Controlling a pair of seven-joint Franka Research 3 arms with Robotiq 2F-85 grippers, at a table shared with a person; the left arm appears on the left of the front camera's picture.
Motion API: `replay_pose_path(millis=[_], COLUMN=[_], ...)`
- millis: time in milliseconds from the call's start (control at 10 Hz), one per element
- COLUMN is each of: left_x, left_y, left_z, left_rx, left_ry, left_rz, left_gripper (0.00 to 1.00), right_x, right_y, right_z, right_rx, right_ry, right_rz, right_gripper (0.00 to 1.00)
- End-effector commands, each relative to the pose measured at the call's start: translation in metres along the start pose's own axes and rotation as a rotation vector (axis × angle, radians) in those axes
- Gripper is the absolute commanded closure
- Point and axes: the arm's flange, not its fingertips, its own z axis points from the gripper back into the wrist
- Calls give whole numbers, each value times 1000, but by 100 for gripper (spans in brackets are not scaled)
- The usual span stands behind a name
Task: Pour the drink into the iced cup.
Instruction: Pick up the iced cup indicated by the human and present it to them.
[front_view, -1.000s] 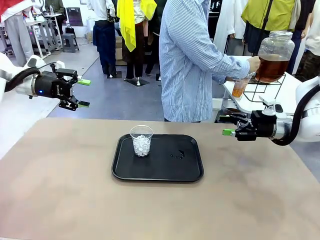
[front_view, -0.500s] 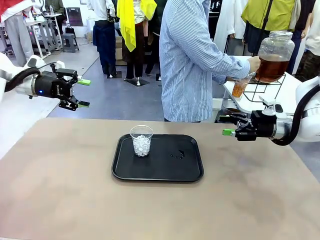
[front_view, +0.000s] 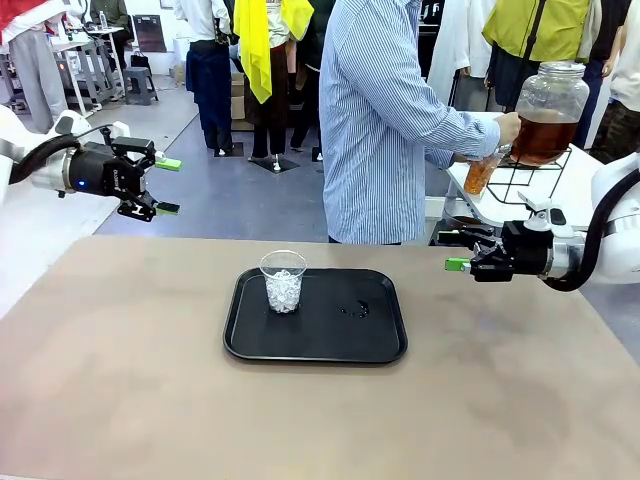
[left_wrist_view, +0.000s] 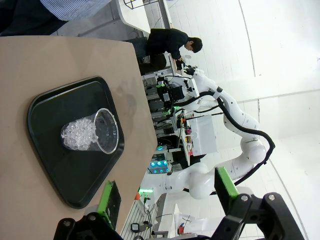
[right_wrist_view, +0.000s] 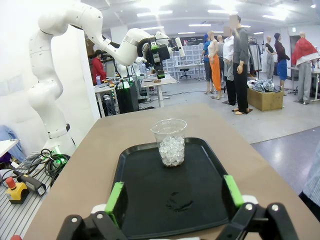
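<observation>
Nothing has visibly moved in the past second: left gripper (front_view: 167, 186) and right gripper (front_view: 452, 251) hang spread wide, empty. At two o'clock from the tray (front_view: 380, 345), the person fills a small cup (front_view: 481, 165) with the drink (front_view: 478, 182) at a jar (front_view: 548, 110). The iced cup (front_view: 283, 281) stands at the tray's ten o'clock. The small cup looks thin, squashy and sloshy, so hold it gently at mid-wall.

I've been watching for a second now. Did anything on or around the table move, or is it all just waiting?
Nothing visibly changed. The person still holds a drink cup under the tea jar. The left gripper and right gripper stay open above the table, holding nothing, and the iced cup sits on the black tray as before.
</observation>
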Motion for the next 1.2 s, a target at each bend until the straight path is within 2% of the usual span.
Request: replay_pose_path(millis=[0,1100], left_x=[-3,-3], left_y=[-2,-2], left_z=[0,0], left_rx=[4,4], left_ry=[-5,-5], left_rz=[-2,-2], left_gripper=[0,0], right_x=[3,3], right_y=[-2,-2], right_z=[-2,-2], right_rx=[3,3], right_ry=[3,3], right_rz=[8,8], right_gripper=[0,0])
